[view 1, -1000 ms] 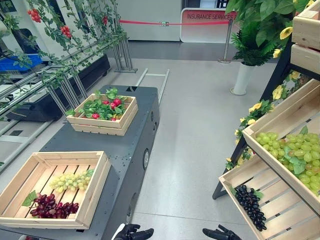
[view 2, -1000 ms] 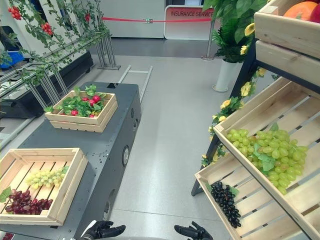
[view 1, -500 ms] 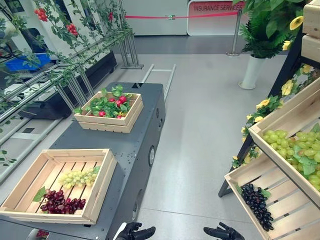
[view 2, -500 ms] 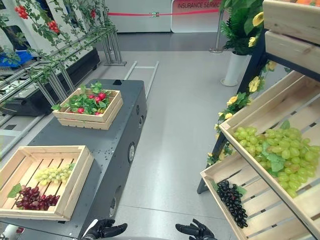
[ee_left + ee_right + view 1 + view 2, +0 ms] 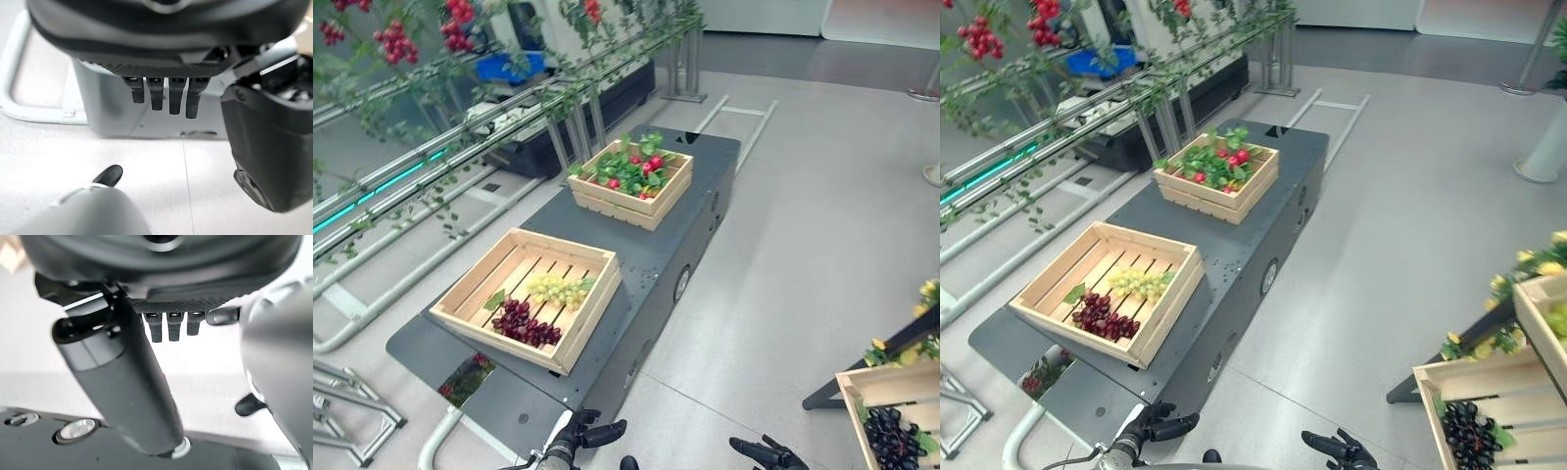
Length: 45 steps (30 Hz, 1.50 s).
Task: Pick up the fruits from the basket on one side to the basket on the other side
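While both my hands hang low and empty, the fruit waits on the cart to my left.

My left hand (image 5: pixel 579 433) and right hand (image 5: pixel 766 455) sit at the near edge, fingers loosely spread, clamped on nothing. Green grapes (image 5: pixel 558 289) and red grapes (image 5: pixel 526 322) lie touching in the near crate (image 5: pixel 594 318); the far crate (image 5: pixel 663 191) holds red fruit among leaves. I judge the bunches light, soft and floppy, prone to shedding berries, so I'd cup under the cluster or pinch near the stem end.
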Tool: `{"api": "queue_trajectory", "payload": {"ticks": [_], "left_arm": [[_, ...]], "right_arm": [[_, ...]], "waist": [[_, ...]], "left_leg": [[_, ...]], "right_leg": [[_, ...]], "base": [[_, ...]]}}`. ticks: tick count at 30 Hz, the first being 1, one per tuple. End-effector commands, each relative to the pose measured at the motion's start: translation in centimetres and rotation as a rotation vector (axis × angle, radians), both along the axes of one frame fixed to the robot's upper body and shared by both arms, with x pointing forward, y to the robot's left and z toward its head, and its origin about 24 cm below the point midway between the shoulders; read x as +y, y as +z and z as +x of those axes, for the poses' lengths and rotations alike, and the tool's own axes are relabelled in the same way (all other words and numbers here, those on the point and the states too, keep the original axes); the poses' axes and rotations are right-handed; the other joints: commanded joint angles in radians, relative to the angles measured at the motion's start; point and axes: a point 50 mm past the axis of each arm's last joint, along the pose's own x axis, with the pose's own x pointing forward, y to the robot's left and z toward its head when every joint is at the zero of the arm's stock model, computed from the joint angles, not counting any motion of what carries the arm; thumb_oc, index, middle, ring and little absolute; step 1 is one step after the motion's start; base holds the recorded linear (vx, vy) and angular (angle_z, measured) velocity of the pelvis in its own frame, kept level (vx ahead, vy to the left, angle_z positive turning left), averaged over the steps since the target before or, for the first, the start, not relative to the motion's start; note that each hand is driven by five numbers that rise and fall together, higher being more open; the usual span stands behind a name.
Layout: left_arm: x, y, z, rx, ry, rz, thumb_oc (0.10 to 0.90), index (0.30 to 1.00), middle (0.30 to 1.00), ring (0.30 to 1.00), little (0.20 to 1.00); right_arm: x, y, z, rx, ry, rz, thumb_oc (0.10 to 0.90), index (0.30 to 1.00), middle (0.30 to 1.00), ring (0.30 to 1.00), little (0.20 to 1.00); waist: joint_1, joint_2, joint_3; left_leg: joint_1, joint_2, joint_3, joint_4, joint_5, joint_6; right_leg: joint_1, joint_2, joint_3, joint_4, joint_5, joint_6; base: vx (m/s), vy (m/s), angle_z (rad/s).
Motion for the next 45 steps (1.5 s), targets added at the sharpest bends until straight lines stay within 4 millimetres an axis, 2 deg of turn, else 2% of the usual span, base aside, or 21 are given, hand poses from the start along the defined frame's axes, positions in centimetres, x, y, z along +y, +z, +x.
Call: {"api": "queue_trajectory", "payload": {"ticks": [1, 3, 5, 6, 9, 10, 12, 15, 17, 19, 20, 22, 26, 28, 30, 33, 36, 37, 38, 41, 45], "left_arm": [[-3.6, 0.8, 2.9, -0.116, -0.135, -0.044, 0.800, 0.900, 0.900, 0.900, 0.900], [-3.6, 0.8, 3.0, -0.117, -0.161, -0.041, 0.800, 0.900, 0.900, 0.900, 0.900], [-3.8, 1.0, 3.5, -0.126, -0.237, -0.033, 0.800, 0.900, 0.900, 0.900, 0.900], [-3.9, 1.1, 3.6, -0.129, -0.247, -0.029, 0.800, 0.900, 0.900, 0.900, 0.900], [-3.8, 1.4, 4.2, -0.138, -0.325, -0.007, 0.800, 0.900, 0.900, 0.900, 0.900], [-3.8, 1.4, 4.2, -0.136, -0.329, -0.006, 0.800, 0.900, 0.900, 0.900, 0.900], [-3.6, 1.4, 4.3, -0.129, -0.360, -0.002, 0.800, 0.900, 0.900, 0.900, 0.900], [-3.7, 1.8, 5.0, -0.169, -0.352, -0.011, 0.800, 0.900, 0.900, 0.900, 0.900], [-4.0, 2.2, 5.5, -0.211, -0.364, -0.008, 0.800, 0.900, 0.900, 0.900, 0.900], [-4.4, 2.4, 5.9, -0.248, -0.373, -0.011, 0.800, 0.900, 0.900, 0.900, 0.900], [-4.7, 2.5, 5.8, -0.271, -0.376, -0.024, 0.800, 0.900, 0.900, 0.900, 0.900], [-4.9, 2.9, 5.8, -0.328, -0.354, -0.060, 0.800, 0.900, 0.900, 0.900, 0.900], [-5.5, 5.1, 7.0, -0.525, -0.358, -0.163, 0.800, 0.900, 0.900, 0.900, 0.900], [-6.2, 7.3, 8.7, -0.660, -0.391, -0.214, 0.800, 0.900, 0.900, 0.900, 0.900], [-7.0, 9.4, 10.4, -0.783, -0.434, -0.248, 0.800, 0.900, 0.900, 0.900, 0.900], [-7.3, 12.7, 12.4, -0.949, -0.455, -0.250, 0.800, 0.900, 0.900, 0.900, 0.900], [-5.4, 16.7, 14.9, -1.058, -0.295, -0.397, 0.800, 0.900, 0.900, 0.900, 0.900], [-5.2, 17.0, 15.0, -1.060, -0.284, -0.406, 0.800, 0.900, 0.900, 0.900, 0.900], [-4.0, 19.5, 15.7, -1.163, -0.229, -0.419, 0.800, 0.900, 0.900, 0.900, 0.900], [-1.2, 24.7, 16.8, -1.392, -0.146, -0.314, 0.800, 0.900, 0.900, 0.900, 0.900], [1.2, 28.2, 17.6, -1.554, -0.100, -0.078, 0.800, 0.900, 0.900, 0.900, 0.900]], "right_arm": [[0.8, 0.9, 3.7, -0.136, 0.066, 0.007, 0.800, 0.900, 0.900, 0.900, 0.900], [1.1, 1.0, 4.2, -0.156, 0.067, 0.015, 0.800, 0.900, 0.900, 0.900, 0.900], [1.5, 1.5, 5.4, -0.211, 0.046, 0.031, 0.800, 0.900, 0.900, 0.900, 0.900], [1.6, 1.6, 5.6, -0.221, 0.043, 0.034, 0.800, 0.900, 0.900, 0.900, 0.900], [1.0, 2.3, 6.8, -0.295, 0.009, 0.051, 0.800, 0.900, 0.900, 0.900, 0.900], [0.9, 2.3, 6.8, -0.300, 0.005, 0.052, 0.800, 0.900, 0.900, 0.900, 0.900], [0.8, 2.5, 7.1, -0.328, -0.024, 0.062, 0.800, 0.900, 0.900, 0.900, 0.900], [1.1, 2.7, 7.6, -0.355, -0.041, 0.082, 0.800, 0.900, 0.900, 0.900, 0.900], [1.1, 2.9, 8.1, -0.363, -0.063, 0.085, 0.800, 0.900, 0.900, 0.900, 0.900], [1.1, 2.8, 8.1, -0.349, -0.072, 0.080, 0.800, 0.900, 0.900, 0.900, 0.900], [1.2, 2.6, 7.9, -0.327, -0.065, 0.065, 0.800, 0.900, 0.900, 0.900, 0.900], [1.6, 2.6, 7.7, -0.323, -0.016, 0.061, 0.800, 0.900, 0.900, 0.900, 0.900], [1.7, 3.1, 8.2, -0.372, 0.034, 0.082, 0.800, 0.900, 0.900, 0.900, 0.900], [1.0, 3.8, 8.8, -0.437, 0.017, 0.061, 0.800, 0.900, 0.900, 0.900, 0.900], [0.0, 4.6, 9.7, -0.494, -0.013, 0.040, 0.800, 0.900, 0.900, 0.900, 0.900], [-0.4, 5.1, 10.1, -0.526, -0.037, 0.041, 0.800, 0.900, 0.900, 0.900, 0.900], [-0.6, 5.1, 9.7, -0.529, -0.037, 0.048, 0.800, 0.900, 0.900, 0.900, 0.900], [-0.6, 5.1, 9.7, -0.529, -0.038, 0.050, 0.800, 0.900, 0.900, 0.900, 0.900], [-0.4, 5.1, 9.4, -0.533, -0.047, 0.058, 0.800, 0.900, 0.900, 0.900, 0.900], [-0.2, 5.1, 9.1, -0.529, -0.041, 0.063, 0.800, 0.900, 0.900, 0.900, 0.900], [-0.5, 5.0, 8.8, -0.514, -0.025, 0.050, 0.800, 0.900, 0.900, 0.900, 0.900]], "waist": [[0.015, 0.007, 0.015], [0.016, 0.009, 0.015], [0.012, 0.016, 0.024], [0.010, 0.017, 0.025], [-0.019, 0.037, 0.059], [-0.020, 0.038, 0.060], [-0.041, 0.044, 0.079], [-0.051, 0.041, 0.085], [-0.054, 0.035, 0.085], [-0.058, 0.030, 0.078], [-0.061, 0.028, 0.068], [-0.046, 0.016, 0.058], [-0.029, -0.015, 0.057], [-0.026, -0.015, 0.084], [-0.030, -0.009, 0.098], [-0.028, 0.004, 0.086], [-0.027, 0.018, 0.072], [-0.027, 0.019, 0.072], [-0.025, 0.024, 0.069], [-0.024, 0.038, 0.077], [-0.033, 0.051, 0.086]], "left_leg": [[0.048, 0.006, -0.032, 0.009, -0.113, -0.028], [0.048, 0.000, -0.039, 0.009, -0.116, -0.016], [0.044, -0.027, -0.064, 0.009, -0.119, 0.014], [0.041, -0.033, -0.065, 0.009, -0.119, 0.018], [0.048, -0.082, -0.102, 0.009, -0.133, 0.056], [0.048, -0.085, -0.103, 0.009, -0.134, 0.058], [0.062, -0.081, -0.124, 0.009, -0.142, 0.055], [0.056, -0.058, -0.147, 0.011, -0.154, 0.040], [0.047, -0.057, -0.171, 0.010, -0.162, 0.041], [0.035, -0.058, -0.205, 0.009, -0.167, 0.042], [0.037, -0.056, -0.232, 0.009, -0.158, 0.041], [0.035, -0.044, -0.224, 0.042, -0.156, 0.026], [-0.023, -0.015, -0.169, 0.233, -0.202, 0.004], [-0.120, 0.024, -0.139, 0.297, -0.114, -0.036], [-0.120, 0.038, -0.113, 0.238, -0.110, -0.045], [-0.083, 0.013, -0.156, 0.144, -0.099, -0.037], [-0.042, 0.006, -0.167, 0.081, -0.093, -0.036], [-0.040, 0.006, -0.167, 0.078, -0.093, -0.037], [-0.034, 0.005, -0.171, 0.068, -0.094, -0.037], [-0.043, 0.004, -0.181, 0.052, -0.087, -0.042], [-0.056, 0.000, -0.186, 0.046, -0.081, -0.045]], "right_leg": [[-0.029, 0.046, 0.010, 0.137, -0.090, -0.063], [-0.047, 0.029, 0.017, 0.202, -0.099, -0.056], [-0.126, -0.036, 0.056, 0.432, -0.063, -0.043], [-0.142, -0.047, 0.065, 0.466, -0.057, -0.041], [-0.344, -0.100, 0.183, 0.828, 0.049, -0.040], [-0.356, -0.100, 0.190, 0.838, 0.052, -0.040], [-0.410, -0.038, 0.232, 0.762, 0.056, -0.043], [-0.400, 0.065, 0.255, 0.314, 0.076, -0.053], [-0.379, 0.098, 0.280, 0.156, 0.093, -0.048], [-0.342, 0.121, 0.315, 0.092, 0.092, -0.052], [-0.309, 0.138, 0.339, 0.106, 0.070, -0.061], [-0.268, 0.128, 0.300, 0.106, 0.058, -0.065], [-0.207, 0.119, 0.263, 0.093, 0.035, -0.093], [-0.163, 0.122, 0.239, 0.094, 0.011, -0.118], [-0.152, 0.106, 0.212, 0.094, 0.000, -0.118], [-0.160, 0.100, 0.199, 0.087, 0.003, -0.108], [-0.150, 0.098, 0.185, 0.068, 0.001, -0.105], [-0.149, 0.099, 0.184, 0.067, 0.001, -0.105], [-0.147, 0.097, 0.181, 0.063, -0.004, -0.106], [-0.163, 0.092, 0.180, 0.073, -0.014, -0.108], [-0.179, 0.087, 0.180, 0.080, -0.022, -0.109]], "base": [[0.15, 0.213, 0.17], [0.13, 0.227, 0.25], [0.12, 0.282, 0.33], [0.07, 0.235, 0.40], [0.09, 0.253, 0.34], [0.12, 0.097, 0.57], [0.13, -0.087, 0.51], [0.10, -0.251, 0.57], [0.14, -0.264, 0.70], [0.22, -0.277, 0.85], [0.31, -0.282, 1.07], [0.33, -0.274, 1.24], [0.23, -0.176, 0.36], [0.07, -0.068, 0.01], [0.07, 0.068, 0.23], [0.13, 0.088, 0.14], [0.16, 0.044, -0.08], [0.16, 0.027, 0.06], [0.12, 0.021, 0.08], [0.09, 0.051, 0.13], [0.03, 0.058, 0.08]]}}
